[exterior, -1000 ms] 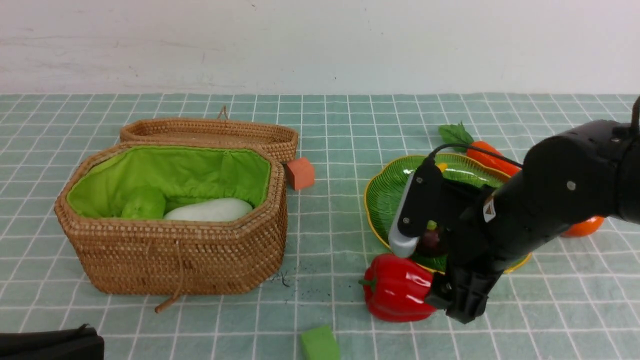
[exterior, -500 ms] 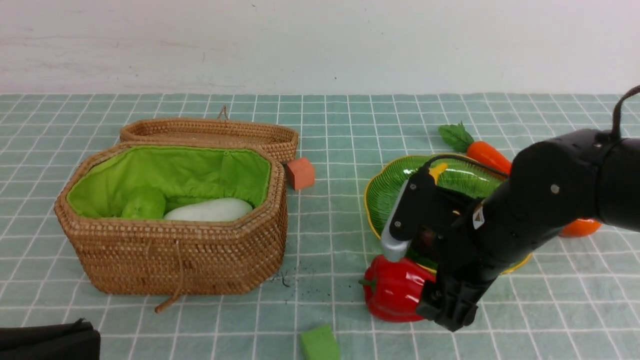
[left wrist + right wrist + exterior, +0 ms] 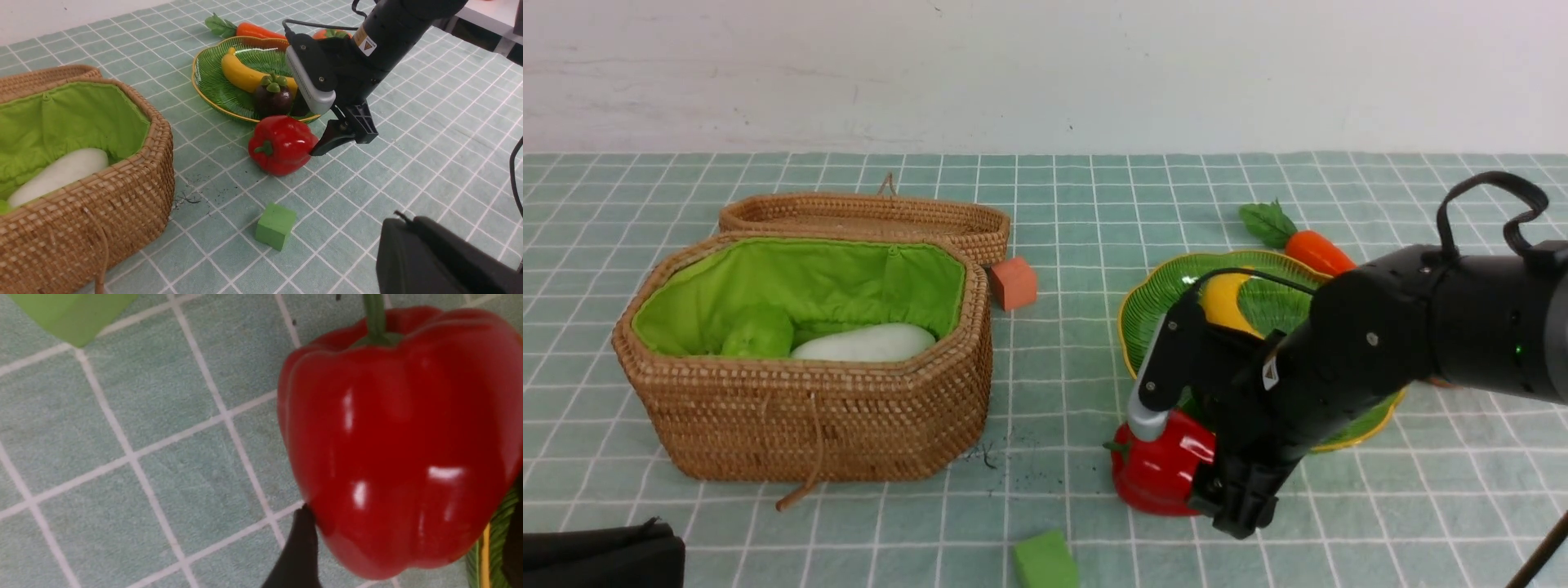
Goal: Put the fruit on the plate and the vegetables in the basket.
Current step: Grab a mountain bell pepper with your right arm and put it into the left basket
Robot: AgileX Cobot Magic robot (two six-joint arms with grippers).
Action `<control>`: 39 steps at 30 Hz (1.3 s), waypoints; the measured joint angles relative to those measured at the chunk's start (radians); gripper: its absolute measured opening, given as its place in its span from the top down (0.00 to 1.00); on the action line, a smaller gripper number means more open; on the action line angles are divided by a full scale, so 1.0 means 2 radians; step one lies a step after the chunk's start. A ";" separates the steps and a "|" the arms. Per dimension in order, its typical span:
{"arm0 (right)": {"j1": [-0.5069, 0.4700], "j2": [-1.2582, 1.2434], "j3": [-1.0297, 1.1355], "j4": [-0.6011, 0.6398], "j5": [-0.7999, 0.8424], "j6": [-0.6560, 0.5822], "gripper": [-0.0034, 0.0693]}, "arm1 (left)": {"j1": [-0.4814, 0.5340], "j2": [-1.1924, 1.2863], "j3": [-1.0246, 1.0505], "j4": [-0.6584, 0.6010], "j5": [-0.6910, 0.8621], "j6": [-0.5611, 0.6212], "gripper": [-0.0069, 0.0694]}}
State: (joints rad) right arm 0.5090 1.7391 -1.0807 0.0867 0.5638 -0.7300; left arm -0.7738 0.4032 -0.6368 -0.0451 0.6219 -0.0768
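Observe right claw (image 3: 307,130) spread, straddling red bell pepper (image 3: 1158,474) on surface (image 3: 1062,245), just beside plate (image 3: 1129,327); your left claw (image 3: 600,555) pressed together, well apart.

The banana (image 3: 245,75) and mangosteen (image 3: 273,98) lie on the green plate (image 3: 212,81), red pepper (image 3: 282,145) beside it, radish (image 3: 57,175) and gourd (image 3: 758,331) in the basket (image 3: 809,425).

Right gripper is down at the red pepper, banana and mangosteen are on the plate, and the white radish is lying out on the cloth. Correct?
Not quite: the white radish lies inside the basket, beside the green gourd, not out on the cloth. The front view shows it. The rest of your statement stands.
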 joint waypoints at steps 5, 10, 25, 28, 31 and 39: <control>0.000 0.011 0.000 -0.011 -0.004 0.000 0.11 | 0.000 0.000 0.000 0.001 0.000 0.000 0.90; 0.000 0.014 0.000 -0.010 -0.015 0.000 0.11 | 0.000 0.000 0.000 0.001 0.000 0.000 0.90; 0.000 0.014 0.000 -0.006 -0.027 0.000 0.23 | 0.000 0.000 0.000 0.001 0.002 0.000 0.90; 0.000 0.014 0.000 -0.006 -0.026 0.000 0.32 | 0.000 0.000 0.000 0.001 0.004 0.000 0.90; 0.000 0.014 0.000 -0.006 -0.025 0.000 0.44 | 0.000 0.000 0.000 0.001 0.004 0.000 0.90; 0.000 0.013 -0.001 -0.006 -0.003 0.000 0.76 | 0.000 0.000 0.000 0.001 0.005 0.000 0.90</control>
State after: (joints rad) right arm 0.5090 1.7660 -1.0827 0.0743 0.5582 -0.7300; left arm -0.7738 0.4032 -0.6368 -0.0429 0.6311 -0.0768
